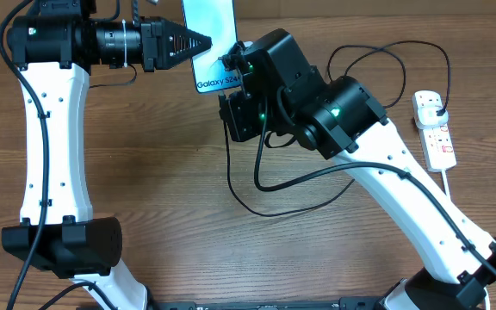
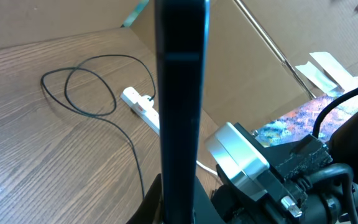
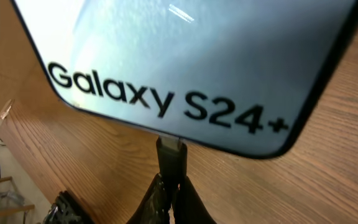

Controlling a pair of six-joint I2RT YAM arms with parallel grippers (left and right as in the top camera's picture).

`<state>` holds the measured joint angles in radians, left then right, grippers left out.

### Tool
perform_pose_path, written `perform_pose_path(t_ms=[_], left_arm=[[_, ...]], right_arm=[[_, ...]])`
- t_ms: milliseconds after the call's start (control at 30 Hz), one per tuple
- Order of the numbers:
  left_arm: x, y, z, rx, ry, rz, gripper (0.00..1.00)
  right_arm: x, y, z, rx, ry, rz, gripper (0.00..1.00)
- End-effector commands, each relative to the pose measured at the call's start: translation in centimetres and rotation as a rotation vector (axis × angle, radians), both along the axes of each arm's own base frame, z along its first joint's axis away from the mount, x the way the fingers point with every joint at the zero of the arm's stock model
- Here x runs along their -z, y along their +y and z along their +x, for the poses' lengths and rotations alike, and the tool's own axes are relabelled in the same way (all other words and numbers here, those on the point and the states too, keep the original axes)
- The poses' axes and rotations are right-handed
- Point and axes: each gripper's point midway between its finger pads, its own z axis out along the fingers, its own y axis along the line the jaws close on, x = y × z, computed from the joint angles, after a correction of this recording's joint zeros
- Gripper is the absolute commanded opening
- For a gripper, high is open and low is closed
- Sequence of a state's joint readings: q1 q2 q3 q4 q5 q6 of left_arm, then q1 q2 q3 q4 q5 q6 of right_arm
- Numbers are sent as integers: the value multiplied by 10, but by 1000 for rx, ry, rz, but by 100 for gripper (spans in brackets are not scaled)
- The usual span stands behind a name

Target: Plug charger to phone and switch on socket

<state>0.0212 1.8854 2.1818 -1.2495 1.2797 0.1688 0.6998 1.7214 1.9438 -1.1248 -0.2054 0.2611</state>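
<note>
**Phone** (image 1: 210, 39): slim slab with a dark frame, rounded corners and a pale blue screen; "Galaxy S24+" is printed in black near its lower edge. It is held up above the far middle of the table (image 1: 162, 172). The left wrist view shows it edge-on, as a narrow dark upright bar.

**Left gripper** (image 1: 201, 41): reaches in from the left. Its fingers are clamped on the phone's sides.

**Charger** (image 1: 293, 182): thin black cable. It loops loosely over the wood from the right side and curls under the right arm. Its connector (image 3: 169, 154) is a small dark rectangular tip, end-on against the middle of the phone's lower edge. How far it is seated cannot be told. Its white plug (image 1: 435, 107) sits in the far end of the socket.

**Right gripper** (image 3: 171, 198): below the phone, fingers pinched together on the connector.

**Socket** (image 1: 436, 131): white elongated strip with red markings, flat at the right edge of the table, well apart from the phone. A white lead (image 1: 449, 182) leaves its near end. The switch position is too small to read.
</note>
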Motion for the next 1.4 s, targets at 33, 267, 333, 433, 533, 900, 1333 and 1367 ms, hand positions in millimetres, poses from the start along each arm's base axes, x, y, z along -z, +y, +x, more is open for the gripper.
perform_pose_path(t_ms=[33,267,333,433,533,900,1333,1367], left_arm=[[-12,0,-6,29,-53,-32,4],[-12,0,-6,29,-51,-33,4],[-11,0,-7,29,-47,-33,4],[-11,0,-7,29,-45,-33,4],[-11,0,-7,29,-45,-33,4],[-11,0,-7,29,-45,-33,4],[-11,0,-7,30,-45,-33,4],[-11,0,-7,30,-45,-34,4]], right_arm=[[-23,-7,-4,3,-45,32,4],[-28,0,-6,-22,-45,67,4],[-28,0,-6,-22,-46,67,4],[-27,-1,-5,-16,-50,62,4],[-27,-3,-2,-3,-59,52,4],[-28,-3,-1,-1,-64,55,4],[-30,-2,0,-2,-72,62,4],[-30,-2,0,-2,-72,62,4]])
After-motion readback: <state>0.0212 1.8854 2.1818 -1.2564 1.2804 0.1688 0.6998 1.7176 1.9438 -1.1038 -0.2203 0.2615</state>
